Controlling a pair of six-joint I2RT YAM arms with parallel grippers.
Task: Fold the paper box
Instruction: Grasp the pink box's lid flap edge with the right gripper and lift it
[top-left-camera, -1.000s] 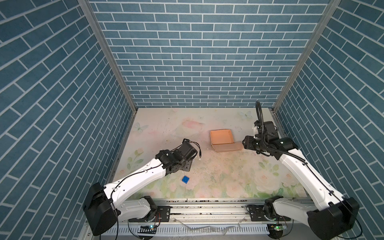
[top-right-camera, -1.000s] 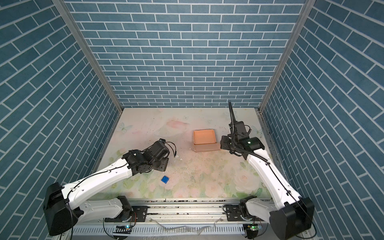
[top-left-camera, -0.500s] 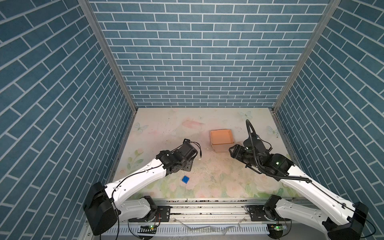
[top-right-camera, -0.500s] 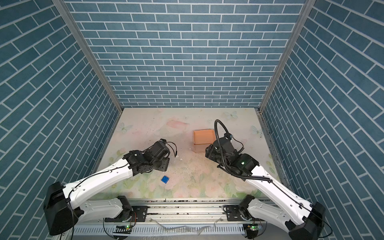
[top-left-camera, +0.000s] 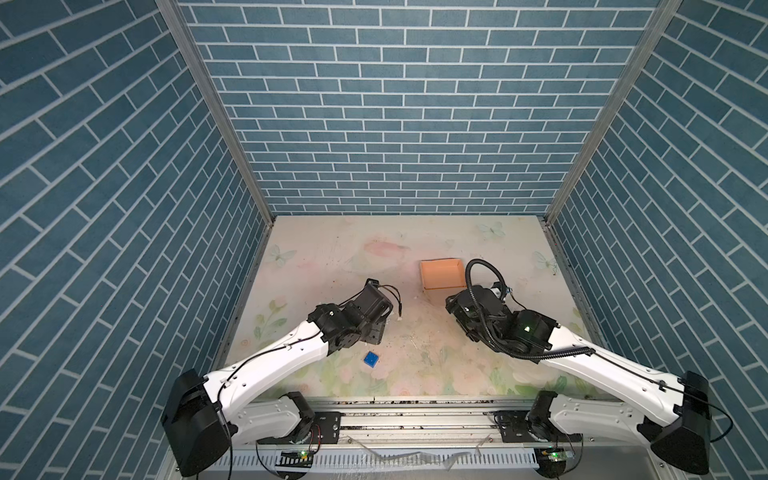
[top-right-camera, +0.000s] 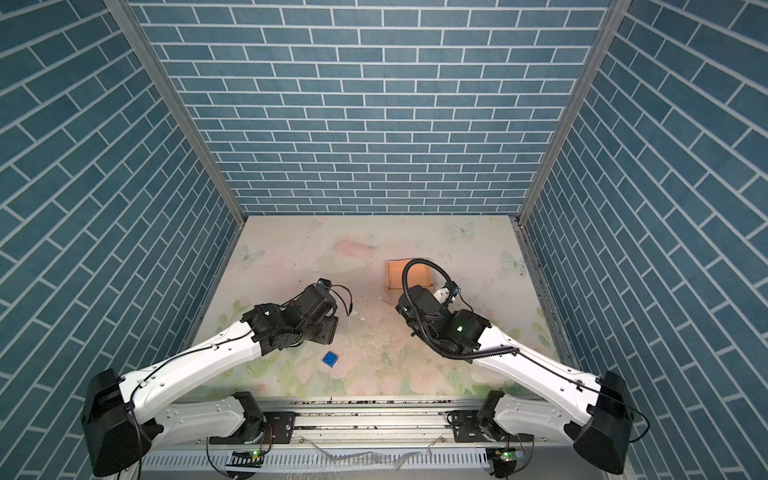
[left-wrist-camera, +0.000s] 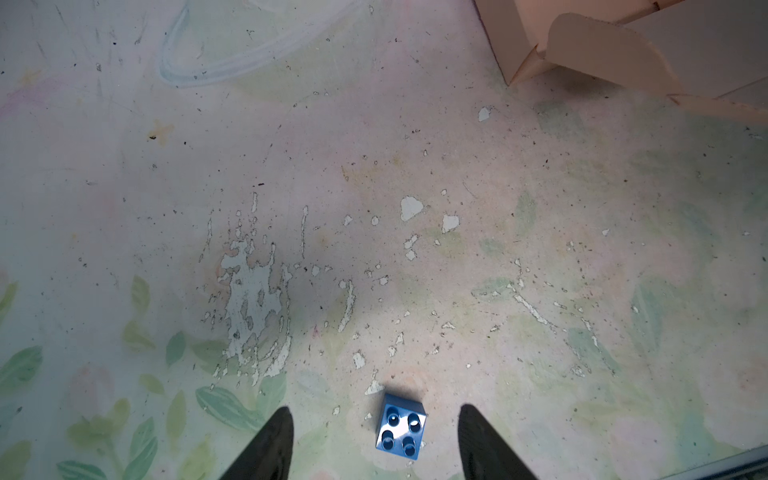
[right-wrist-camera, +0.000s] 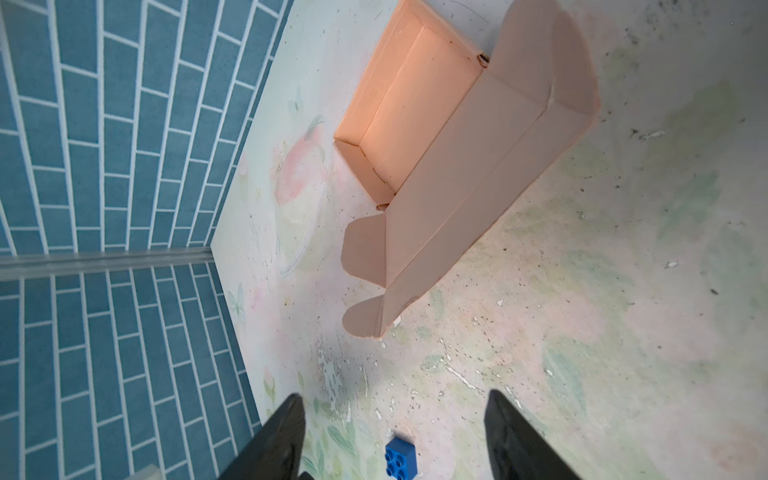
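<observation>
I'm watching the peach-tan thin cardboard mailer box (top-left-camera: 441, 273) sitting on the worn floral-print tabletop (top-left-camera: 332, 257), toward the back and a bit right of centre in both top views (top-right-camera: 395, 275). Its tray is facing up and glowing orange inside. In the right wrist view the lid of the box (right-wrist-camera: 436, 145) is standing open, with its rounded side flaps sticking out unfolded. The right arm's wrist is hovering just in front of the box, hiding its front edge in the top views.

The right gripper (right-wrist-camera: 395, 397) is hanging with its jaws spread wide and nothing between them, clear of the cardboard. The left gripper (left-wrist-camera: 376, 411) is doing the same over the front left of the table, jaws wide and gripping nothing. A small blue studded plastic brick (left-wrist-camera: 401, 427) is lying on the table below it, not touching either finger (top-left-camera: 370, 359).
</observation>
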